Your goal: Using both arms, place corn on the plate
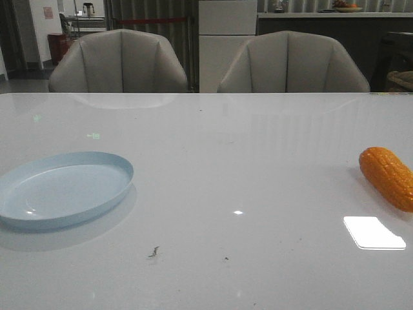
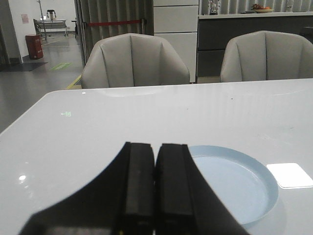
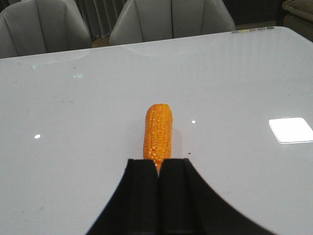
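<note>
Front view shows a glossy white surface (image 1: 213, 194) with two grey chairs (image 1: 119, 61) behind its far edge. At the left lies the plate (image 1: 61, 187), pale blue, round and shallow, with nothing in it. Far to the right, well apart from the plate, lies the corn (image 1: 387, 175), flat on the surface. Its long axis runs from a rounded end farther back toward the near right, where the picture's edge cuts it off, so the other end cannot be seen here. No arm shows in this view.

Left wrist view has the left end effector (image 2: 155, 186) clenched, its two black fingers pressed together with nothing between them. It hangs just beside the plate (image 2: 244, 181), whose left side it hides.

Right wrist view has the right end effector (image 3: 159, 191) likewise clenched and empty. The corn (image 3: 158, 129) lies straight ahead of it, lengthwise away from the fingers, its near end hidden behind their tips.
</note>
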Tool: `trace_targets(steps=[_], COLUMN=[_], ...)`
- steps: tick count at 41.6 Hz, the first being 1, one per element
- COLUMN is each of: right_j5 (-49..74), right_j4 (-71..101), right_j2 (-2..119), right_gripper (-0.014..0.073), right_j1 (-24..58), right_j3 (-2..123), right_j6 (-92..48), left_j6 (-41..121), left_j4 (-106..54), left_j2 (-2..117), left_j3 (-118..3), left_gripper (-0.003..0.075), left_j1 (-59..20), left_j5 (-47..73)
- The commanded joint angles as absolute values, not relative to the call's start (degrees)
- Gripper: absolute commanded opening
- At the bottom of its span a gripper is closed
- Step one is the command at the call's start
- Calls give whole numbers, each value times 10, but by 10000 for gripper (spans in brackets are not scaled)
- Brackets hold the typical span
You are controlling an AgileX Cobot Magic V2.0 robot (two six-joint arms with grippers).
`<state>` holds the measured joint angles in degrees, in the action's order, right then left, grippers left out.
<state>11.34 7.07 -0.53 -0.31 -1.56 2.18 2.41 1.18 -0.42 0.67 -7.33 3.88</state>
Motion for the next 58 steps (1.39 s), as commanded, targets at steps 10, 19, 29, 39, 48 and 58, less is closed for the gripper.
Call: trace_targets(steps=[10, 19, 29, 39, 48, 58], right_j5=[65, 65, 65, 25, -74, 64], right_j4=[69, 69, 69, 69, 87, 91], right_j2=[-18, -18, -18, -18, -17, -10], right_gripper=[57, 57, 57, 57, 57, 57], right_j1=[-6, -6, -6, -6, -6, -6], right_j3=[-4, -4, -4, -4, 11, 180], right_j6=[21, 21, 21, 21, 21, 21], left_j6=[20, 20, 20, 20, 20, 20], left_j4=[10, 10, 10, 10, 10, 10], left_j2=[-15, -15, -15, -15, -15, -2], left_j3=[28, 28, 28, 27, -12, -142], left_gripper=[94, 94, 94, 94, 94, 94], left_j1=[-78, -78, -78, -78, -78, -78], left_j5=[-18, -18, -19, -107, -164, -52])
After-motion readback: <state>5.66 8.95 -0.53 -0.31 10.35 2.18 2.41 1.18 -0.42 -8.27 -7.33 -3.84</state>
